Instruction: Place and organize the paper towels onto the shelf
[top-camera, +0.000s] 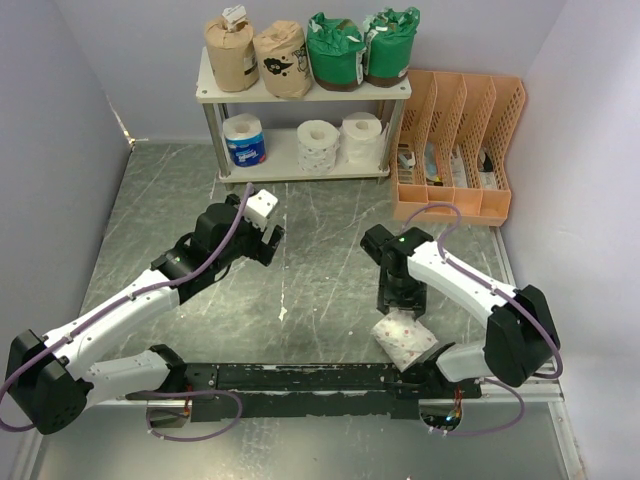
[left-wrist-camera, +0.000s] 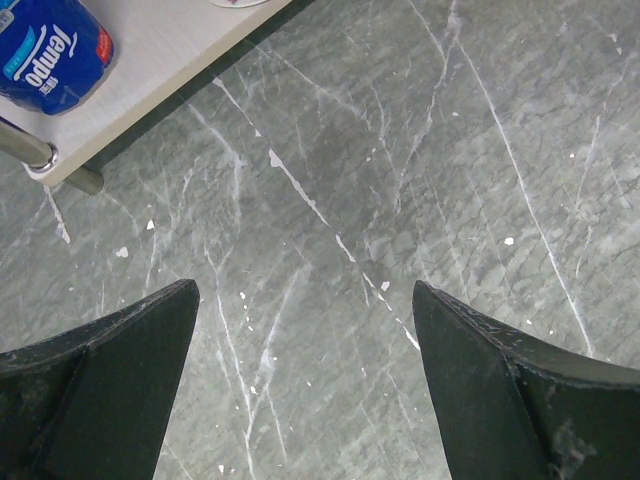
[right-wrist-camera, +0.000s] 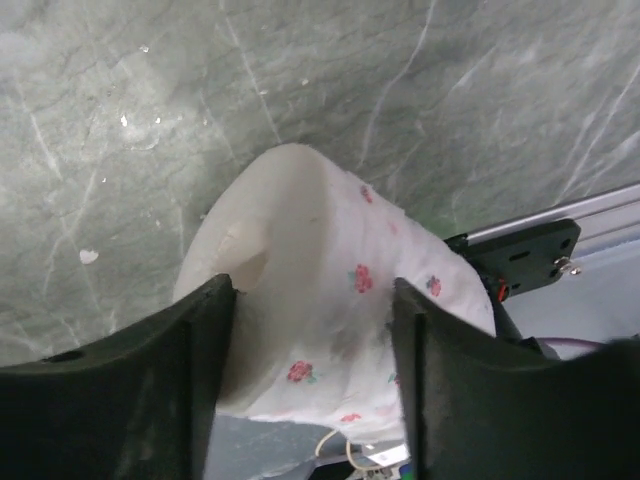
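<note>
The left gripper is wide open and holds nothing; only bare table shows between its fingers. Ahead of one fingertip and off to its outer side is a corner of the shelf, with the blue roll on the lower board.

The right gripper has its fingers about half apart, astride the floral roll. The roll lies on its side, its core end by one finger and its body running past the other toward the rail. Both fingers seem to touch it; whether they squeeze it I cannot tell.

Far ahead of both grippers, the shelf's top board bears two brown rolls and two green rolls. Two white rolls stand below, beside the blue.
</note>
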